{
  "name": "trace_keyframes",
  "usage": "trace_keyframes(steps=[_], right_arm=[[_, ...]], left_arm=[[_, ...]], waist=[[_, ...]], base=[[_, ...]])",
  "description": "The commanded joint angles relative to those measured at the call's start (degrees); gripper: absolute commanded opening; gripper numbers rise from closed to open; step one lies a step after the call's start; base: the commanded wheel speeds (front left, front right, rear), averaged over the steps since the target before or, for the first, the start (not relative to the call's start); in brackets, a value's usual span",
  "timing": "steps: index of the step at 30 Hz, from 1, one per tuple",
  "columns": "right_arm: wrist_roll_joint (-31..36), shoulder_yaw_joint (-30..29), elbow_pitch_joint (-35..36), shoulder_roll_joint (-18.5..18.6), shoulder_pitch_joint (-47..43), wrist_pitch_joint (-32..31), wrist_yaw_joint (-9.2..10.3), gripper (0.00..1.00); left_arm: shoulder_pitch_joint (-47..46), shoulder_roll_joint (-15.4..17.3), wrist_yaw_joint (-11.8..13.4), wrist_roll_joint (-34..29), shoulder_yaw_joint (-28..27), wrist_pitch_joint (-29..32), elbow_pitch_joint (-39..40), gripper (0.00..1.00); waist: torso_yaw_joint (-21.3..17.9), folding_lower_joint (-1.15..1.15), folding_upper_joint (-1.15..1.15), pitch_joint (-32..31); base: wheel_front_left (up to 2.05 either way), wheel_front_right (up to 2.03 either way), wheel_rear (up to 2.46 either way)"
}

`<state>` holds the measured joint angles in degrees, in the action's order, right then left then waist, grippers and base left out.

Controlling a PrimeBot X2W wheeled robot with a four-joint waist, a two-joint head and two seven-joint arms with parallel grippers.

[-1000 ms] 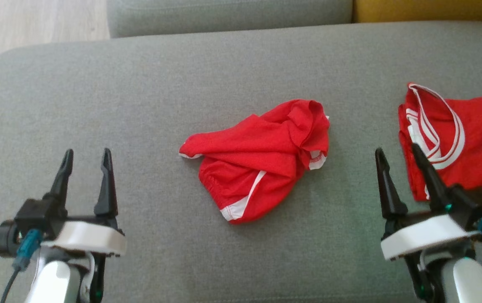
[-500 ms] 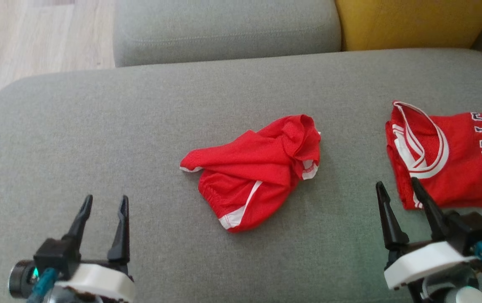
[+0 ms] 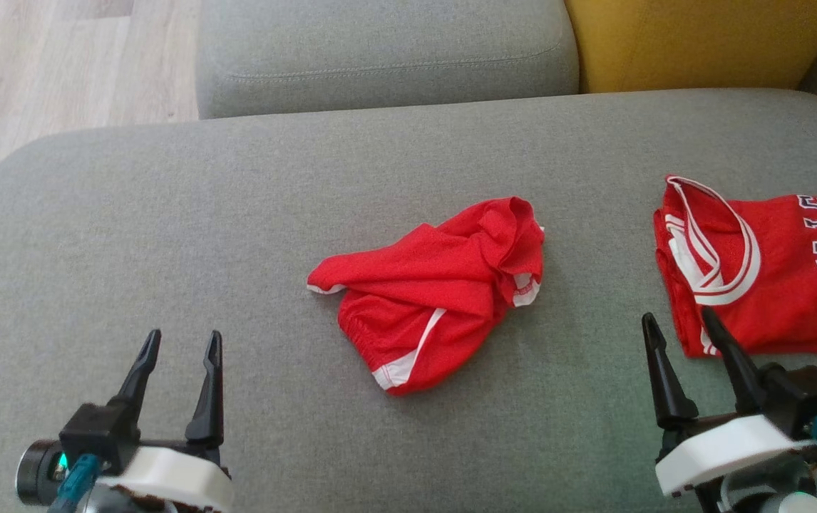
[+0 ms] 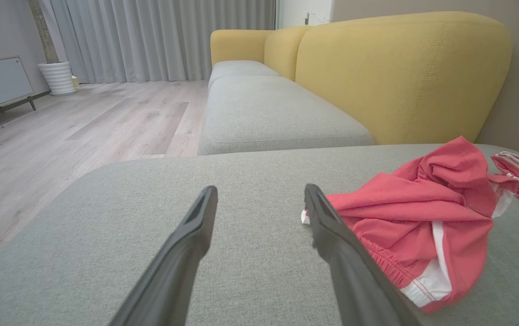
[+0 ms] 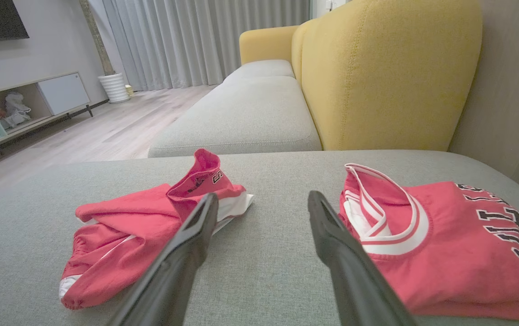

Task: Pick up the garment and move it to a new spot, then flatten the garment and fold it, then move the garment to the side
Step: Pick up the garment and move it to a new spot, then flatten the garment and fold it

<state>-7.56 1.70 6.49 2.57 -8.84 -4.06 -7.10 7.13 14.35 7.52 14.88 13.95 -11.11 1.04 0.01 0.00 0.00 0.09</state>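
The garment (image 3: 437,292), a crumpled pair of red shorts with white trim, lies in the middle of the grey sofa seat (image 3: 237,214). My left gripper (image 3: 184,336) hovers open at the lower left, well clear of the shorts, nothing between its fingers. In the left wrist view the left gripper (image 4: 260,190) points over bare cushion, with the garment (image 4: 413,213) just right of its right finger. My right gripper (image 3: 677,317) stands open at the lower right, between the shorts and a jersey. The right wrist view shows the right gripper (image 5: 263,195) empty, with the garment (image 5: 123,226) to its left.
A folded red jersey (image 3: 772,271) with white trim and lettering lies at the seat's right end, close to my right fingers. Beyond the seat are another grey cushion (image 3: 380,50) and a yellow backrest (image 3: 694,43). Wooden floor (image 3: 59,64) lies past the left edge.
The head camera has tilted, so the whole scene sits lower in the picture than a second ago. Both grippers stay open and the garment lies as before.
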Motion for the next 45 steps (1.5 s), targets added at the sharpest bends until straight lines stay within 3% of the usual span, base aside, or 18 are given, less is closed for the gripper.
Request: trace_keyframes(steps=[1, 18, 24, 35, 36, 38, 45], right_arm=[[-0.35, 1.19, 2.23, 0.31, 1.61, -0.23, -0.39, 1.0], [-0.42, 1.7, 1.46, 0.31, 2.64, -0.23, -0.39, 1.0], [0.84, 5.56, -0.03, 0.31, 5.15, -0.81, -0.39, 1.0], [3.04, 13.53, -13.2, 1.08, 19.01, 0.22, -0.39, 1.0], [3.61, 13.29, -14.89, 1.07, 20.21, -0.03, -0.39, 0.94], [3.97, 12.56, -17.52, 1.0, 22.55, 0.28, -0.39, 0.0], [5.1, 7.11, -20.29, 2.5, 30.74, 1.76, -0.39, 0.0]], left_arm=[[-1.88, 1.26, 0.28, 0.19, -2.1, 0.0, 2.12, 1.0], [-3.23, 1.23, 0.65, 0.49, -1.49, -0.33, 1.89, 1.0], [-5.07, 1.04, 0.35, 0.49, -0.9, -0.59, 2.11, 1.0], [-11.1, -0.41, -0.99, 0.4, 0.28, -2.5, 0.23, 1.0], [-11.5, -0.58, -1.14, 0.39, 0.41, -2.66, -0.05, 1.0], [-12.31, -0.87, -1.42, 0.35, 0.61, -2.95, -0.62, 1.0], [-14.95, -1.69, -2.11, 0.07, 0.64, -3.6, -1.73, 1.0]], waist=[[0.01, 0.0, 0.0, 0.04], [0.6, 0.0, 0.0, 1.31], [1.93, 0.0, 0.0, 3.57], [5.33, 0.0, 0.0, 9.91], [5.66, 0.0, 0.0, 10.32], [6.25, 0.0, 0.0, 11.04], [7.77, 0.0, 0.0, 13.81]], base=[[0.0, 0.0, 0.0], [0.0, 0.0, 0.0], [0.0, 0.0, 0.0], [0.0, 0.0, 0.0], [0.0, 0.0, 0.0], [0.0, 0.0, 0.0], [0.0, 0.0, 0.0]])
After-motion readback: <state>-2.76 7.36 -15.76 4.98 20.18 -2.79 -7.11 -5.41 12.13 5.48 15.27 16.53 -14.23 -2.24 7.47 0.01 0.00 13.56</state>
